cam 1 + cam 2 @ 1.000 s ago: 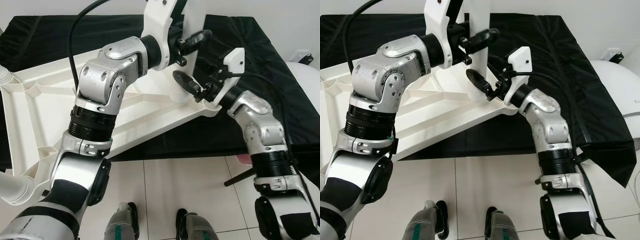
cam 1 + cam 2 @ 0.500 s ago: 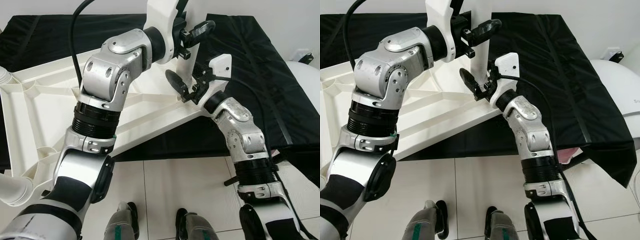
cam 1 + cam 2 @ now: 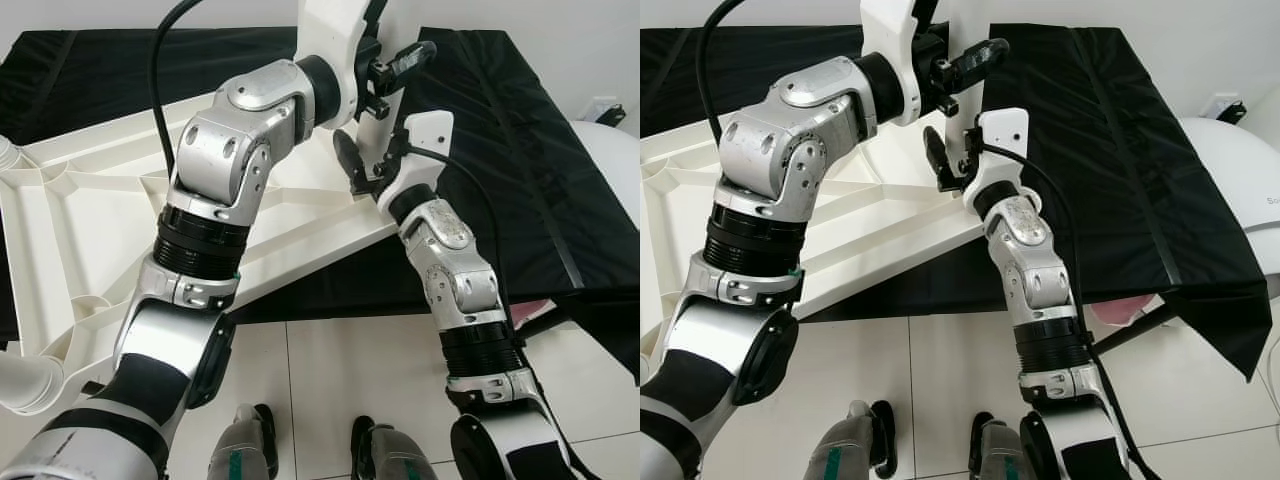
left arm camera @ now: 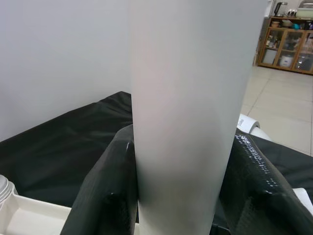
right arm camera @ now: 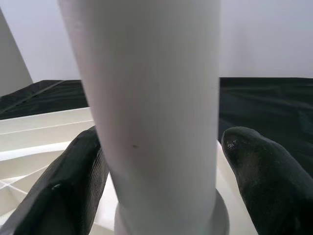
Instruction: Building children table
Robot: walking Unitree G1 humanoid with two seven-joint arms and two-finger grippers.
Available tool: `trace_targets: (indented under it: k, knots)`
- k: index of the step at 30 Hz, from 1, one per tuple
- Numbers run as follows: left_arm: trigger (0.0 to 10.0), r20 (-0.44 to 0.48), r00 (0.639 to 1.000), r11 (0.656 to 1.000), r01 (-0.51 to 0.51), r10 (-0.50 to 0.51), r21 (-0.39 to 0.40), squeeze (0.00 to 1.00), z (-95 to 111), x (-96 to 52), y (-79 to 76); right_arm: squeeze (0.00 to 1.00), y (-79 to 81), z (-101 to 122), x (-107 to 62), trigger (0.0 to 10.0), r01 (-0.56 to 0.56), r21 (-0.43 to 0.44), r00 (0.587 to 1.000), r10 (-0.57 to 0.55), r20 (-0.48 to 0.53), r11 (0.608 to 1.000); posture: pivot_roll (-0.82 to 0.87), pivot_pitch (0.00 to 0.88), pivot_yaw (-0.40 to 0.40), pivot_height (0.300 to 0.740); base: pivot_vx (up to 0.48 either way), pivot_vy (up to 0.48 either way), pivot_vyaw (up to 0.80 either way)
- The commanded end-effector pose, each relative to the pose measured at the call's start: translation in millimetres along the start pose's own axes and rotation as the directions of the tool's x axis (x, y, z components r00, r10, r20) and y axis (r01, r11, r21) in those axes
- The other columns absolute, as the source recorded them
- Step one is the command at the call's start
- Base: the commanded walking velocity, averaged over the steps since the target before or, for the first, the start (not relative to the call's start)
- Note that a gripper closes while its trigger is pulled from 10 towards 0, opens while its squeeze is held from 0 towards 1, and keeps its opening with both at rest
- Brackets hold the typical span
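The round white plastic table leg (image 3: 962,110) stands upright in a corner socket of the white ribbed plastic tabletop (image 3: 90,230), which lies upside down across a bench draped in black cloth (image 3: 1090,150), part of it reaching out over the tiled floor (image 3: 940,370). That puts the build somewhere in the middle, by my reading: this leg is in its socket, its collar showing at the base in the right wrist view, but whether it is fully seated cannot be told. At the tabletop's near corner another white cylinder (image 3: 25,380) shows, probably a leg as well; the far left corner shows one too, but not every corner is in clear sight, so how many legs remain is unclear. The left hand (image 3: 385,70) grips the leg high up, its two black fingers (image 4: 105,196) pressed against either side of the tube. The right hand (image 3: 365,160) is lower, at the leg's foot near the socket, with its fingers (image 5: 58,196) around the tube; the one by the tabletop ribs touches it, while a sliver of gap shows beside the other, so this hand looks loosely cupped rather than clamped.
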State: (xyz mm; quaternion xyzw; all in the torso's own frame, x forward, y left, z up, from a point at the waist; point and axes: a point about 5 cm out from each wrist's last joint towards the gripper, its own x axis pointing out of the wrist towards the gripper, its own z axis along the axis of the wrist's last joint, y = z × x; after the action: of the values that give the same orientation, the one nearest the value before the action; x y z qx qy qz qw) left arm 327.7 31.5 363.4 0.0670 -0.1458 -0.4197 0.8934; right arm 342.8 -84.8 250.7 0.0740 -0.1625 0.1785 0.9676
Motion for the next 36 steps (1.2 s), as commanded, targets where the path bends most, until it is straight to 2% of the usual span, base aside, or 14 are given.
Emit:
trace_targets:
  k: [1, 12, 20, 21, 22, 23, 24, 25, 28, 29, 36]
  knots:
    - [10.0, 0.040, 0.999, 0.999, 0.021, -0.023, 0.045, 0.00, 10, 2.2, -8.8, 0.00, 0.2, 4, 1.7, 10.0, 0.015, -0.001, 1.000, -0.015, 0.007, 1.000, -0.07, 0.170, -0.040, 0.740, 0.000, 0.000, 0.00]
    - [10.0, 0.035, 0.998, 0.998, 0.045, -0.047, 0.045, 0.00, 8, 4.0, -17.6, 0.00, 7.0, 14, 4.2, 10.0, -0.005, -0.071, 0.999, 0.008, 0.034, 0.997, -0.07, 0.164, -0.042, 0.740, 0.000, 0.000, 0.00]
    - [10.0, 0.036, 0.998, 0.997, 0.056, -0.058, 0.044, 0.00, 7, 4.7, -21.0, 0.00, 9.8, 15, 4.2, 10.0, -0.016, -0.081, 0.999, 0.019, 0.033, 0.997, -0.07, 0.150, -0.045, 0.740, 0.000, 0.000, 0.00]
    - [10.0, 0.036, 0.998, 0.997, 0.057, -0.059, 0.045, 0.00, 7, 4.6, -21.2, 0.00, 9.9, 16, 4.1, 6.3, -0.017, -0.085, 0.999, 0.020, 0.035, 0.996, -0.07, 0.148, -0.045, 0.740, 0.000, 0.000, 0.00]
    - [10.0, 0.035, 0.998, 0.997, 0.058, -0.060, 0.045, 0.00, 6, 4.6, -21.3, 0.00, 10.0, 17, 4.1, 6.3, -0.017, -0.087, 0.999, 0.021, 0.037, 0.996, -0.07, 0.148, -0.045, 0.740, 0.000, 0.000, 0.00]
    - [10.0, 0.035, 0.998, 0.997, 0.059, -0.061, 0.047, 0.00, 6, 4.6, -21.4, 0.00, 9.7, 18, 4.1, 7.5, -0.016, -0.089, 0.999, 0.020, 0.038, 0.996, -0.07, 0.148, -0.045, 0.740, 0.000, 0.000, 0.00]
    - [10.0, 0.035, 0.998, 0.997, 0.059, -0.061, 0.047, 0.00, 6, 4.6, -21.4, 0.00, 9.7, 18, 4.1, 7.5, -0.016, -0.089, 0.999, 0.020, 0.038, 0.996, -0.07, 0.148, -0.045, 0.740, 0.000, 0.000, 0.00]
    - [10.0, 0.035, 0.997, 0.997, 0.060, -0.062, 0.048, 0.00, 6, 4.4, -21.6, 0.00, 9.5, 18, 3.9, 6.7, -0.015, -0.092, 0.999, 0.018, 0.039, 0.996, -0.08, 0.147, -0.044, 0.740, 0.000, 0.000, 0.00]
    - [10.0, 0.035, 0.997, 0.997, 0.061, -0.063, 0.048, 0.00, 6, 4.4, -21.9, 0.00, 9.2, 19, 3.7, 7.2, -0.013, -0.095, 0.999, 0.017, 0.039, 0.995, -0.08, 0.147, -0.044, 0.740, 0.000, 0.000, 0.00]
    - [10.0, 0.033, 0.998, 0.997, 0.060, -0.062, 0.053, 0.00, 6, 4.2, -22.1, 0.00, 8.8, 20, 3.2, 10.0, -0.009, -0.100, 0.999, 0.014, 0.041, 0.995, -0.08, 0.149, -0.046, 0.740, 0.000, 0.000, 0.00]
    - [10.0, 0.024, 0.998, 0.996, 0.055, -0.057, 0.064, 0.00, 6, 3.9, -21.8, 0.00, 7.9, 26, 2.4, 10.0, -0.001, -0.112, 0.999, 0.006, 0.050, 0.994, -0.08, 0.152, -0.046, 0.740, 0.000, 0.000, 0.00]
